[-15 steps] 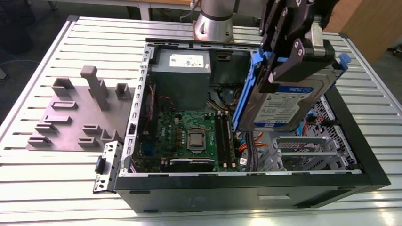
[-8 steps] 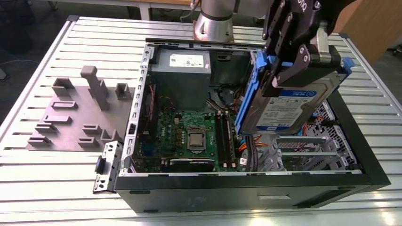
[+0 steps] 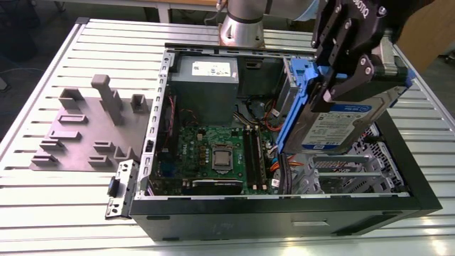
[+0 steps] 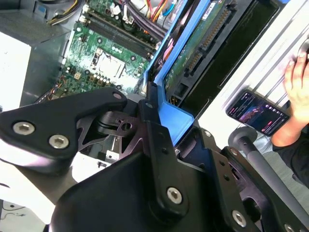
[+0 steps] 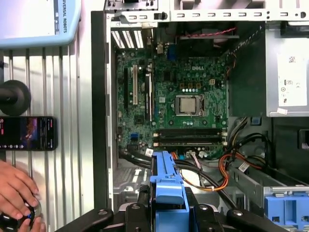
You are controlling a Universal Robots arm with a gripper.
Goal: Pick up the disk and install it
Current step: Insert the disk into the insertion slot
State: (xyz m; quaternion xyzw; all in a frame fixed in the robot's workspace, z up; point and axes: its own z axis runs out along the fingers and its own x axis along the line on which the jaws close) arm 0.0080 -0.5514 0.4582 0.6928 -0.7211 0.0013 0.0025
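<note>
One hand: the black hand (image 3: 352, 80) was clamped on the disk, its fingers (image 3: 331, 90) pressed against the disk's blue carrier frame and silver body.
Hand from the wrist: in both wrist views the hand (image 4: 169, 125) (image 5: 169, 208) gripped the blue frame from either side.
Disk: the disk (image 3: 341, 125) was held off the tabletop and steeply tilted, its white-and-blue label facing the exterior view.
Disk position: it hung over the open computer case (image 3: 284, 205) at the exterior view's right, with its lower end dipping inside; whether it touched anything there could not be told.
Disk underside: the second wrist view showed the disk (image 4: 193, 48) from its green circuit side, with the connector edge turned toward the camera.
Below the disk: a silver drive cage (image 3: 341, 170) sat in the case beneath it.
Motherboard: the green motherboard (image 3: 213, 149) (image 5: 183, 101) lay flat in the case, beside the disk.
Cables: orange cables (image 5: 222, 174) curled just beside the blue frame.
Power supply: a grey box with a white sticker (image 3: 206, 80) sat at the case's far end.
Tabletop: the slatted metal tabletop (image 3: 57, 208) carried the case and, at the exterior view's left, a grey fixture plate (image 3: 85, 133).
Phone: a lit phone (image 5: 26, 133) lay on the tabletop outside the case.
Person: a person's fingers (image 5: 17, 186) rested near the phone.
</note>
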